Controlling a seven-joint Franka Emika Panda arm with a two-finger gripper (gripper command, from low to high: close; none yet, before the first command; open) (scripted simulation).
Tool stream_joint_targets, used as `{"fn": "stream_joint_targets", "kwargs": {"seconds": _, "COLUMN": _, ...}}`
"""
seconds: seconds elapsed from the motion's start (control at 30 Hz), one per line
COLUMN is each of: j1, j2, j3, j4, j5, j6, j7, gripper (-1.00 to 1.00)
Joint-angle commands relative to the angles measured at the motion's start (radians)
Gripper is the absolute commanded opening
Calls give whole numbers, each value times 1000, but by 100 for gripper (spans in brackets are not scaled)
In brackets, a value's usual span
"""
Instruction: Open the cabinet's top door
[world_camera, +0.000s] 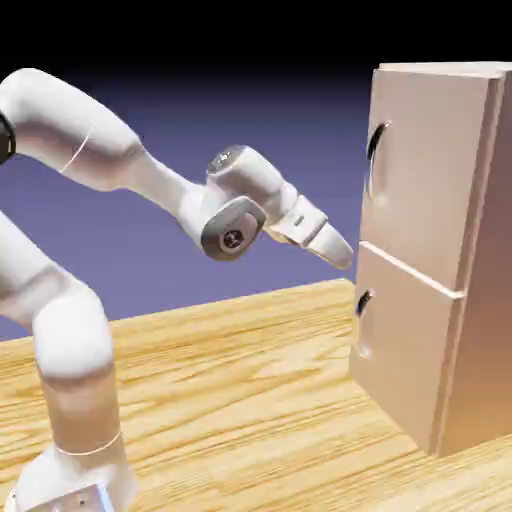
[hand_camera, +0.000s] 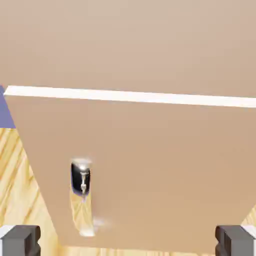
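Observation:
The cabinet (world_camera: 488, 300) stands at the exterior view's right, both doors shut. Its top door (world_camera: 430, 170) carries a long curved dark handle (world_camera: 374, 160) near its left edge. My gripper (world_camera: 343, 254) hangs in the air left of the cabinet, level with the seam between the doors, below the handle and apart from it. In the hand view the fingertips (hand_camera: 20, 240) stand far apart at the bottom corners with nothing between them, so the gripper (hand_camera: 128, 242) is open. That view shows the top door (hand_camera: 130, 45) above a pale seam; its handle is out of frame.
The shorter lower door (world_camera: 405, 345) has a small dark handle (world_camera: 362, 302), seen in the hand view as the lower handle (hand_camera: 81, 192) on the lower door (hand_camera: 160, 170). The wooden table (world_camera: 230, 400) spreads beneath the arm.

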Motion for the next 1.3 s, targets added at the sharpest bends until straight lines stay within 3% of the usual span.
{"fn": "stream_joint_targets", "kwargs": {"seconds": 0.0, "j1": -24, "j2": -18, "j3": 20, "j4": 6, "j5": 44, "j6": -10, "j7": -19, "gripper": 0}}
{"fn": "stream_joint_targets", "kwargs": {"seconds": 1.27, "j1": -928, "j2": -708, "j3": 793, "j4": 242, "j5": 1696, "j6": -393, "j7": -744, "gripper": 0}}
